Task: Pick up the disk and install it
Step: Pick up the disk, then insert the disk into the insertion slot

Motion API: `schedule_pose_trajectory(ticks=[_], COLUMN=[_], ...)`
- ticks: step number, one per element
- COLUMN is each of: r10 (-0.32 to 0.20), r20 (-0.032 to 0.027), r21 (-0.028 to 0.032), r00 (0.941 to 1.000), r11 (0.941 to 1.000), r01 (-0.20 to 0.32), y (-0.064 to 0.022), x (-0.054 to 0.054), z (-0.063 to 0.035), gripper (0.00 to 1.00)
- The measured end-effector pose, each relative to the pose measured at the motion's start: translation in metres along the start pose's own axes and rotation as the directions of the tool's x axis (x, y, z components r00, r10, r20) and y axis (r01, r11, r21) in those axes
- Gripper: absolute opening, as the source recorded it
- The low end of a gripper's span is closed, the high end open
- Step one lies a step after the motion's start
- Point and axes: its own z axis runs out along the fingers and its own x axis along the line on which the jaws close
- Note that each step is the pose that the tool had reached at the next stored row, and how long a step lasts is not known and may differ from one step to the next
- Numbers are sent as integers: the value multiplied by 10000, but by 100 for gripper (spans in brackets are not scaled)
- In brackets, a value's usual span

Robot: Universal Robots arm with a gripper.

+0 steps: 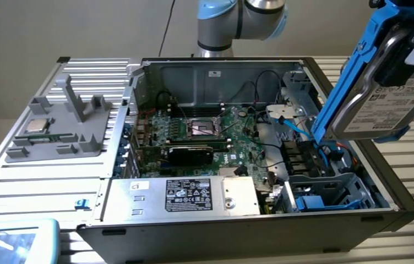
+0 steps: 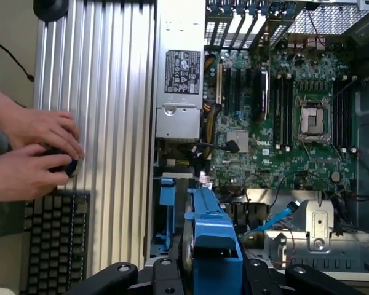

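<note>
The disk (image 1: 383, 107), a silver-grey drive with a white label in a bright blue carrier, hangs tilted in the air at the exterior view's upper right, above the right side of the open computer case (image 1: 214, 77). My gripper (image 1: 411, 47) is shut on its upper end, black fingers clamping the carrier. In the wrist view the blue carrier of the disk (image 2: 212, 236) sits edge-on between my gripper's (image 2: 212, 273) black fingers (image 2: 166, 276). Below it lie the case's blue drive bay (image 2: 167, 196) and metal cage (image 2: 320, 227).
The motherboard (image 1: 207, 132) fills the case floor, with the silver power supply box (image 1: 189, 195) at the front and a blue bay (image 1: 317, 201) at the front right. A grey fixture (image 1: 82, 118) holding a square chip (image 1: 38, 125) stands left. A person's hands (image 2: 31, 153) rest beside a keyboard (image 2: 49, 239).
</note>
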Motion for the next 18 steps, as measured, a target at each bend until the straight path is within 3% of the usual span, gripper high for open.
schedule_pose_trajectory(ticks=[18], r10=[165], r20=[-15], r21=[4], r00=[9999], r11=[9999], r01=[-165], y=[-37], x=[23], z=[-1], gripper=[37])
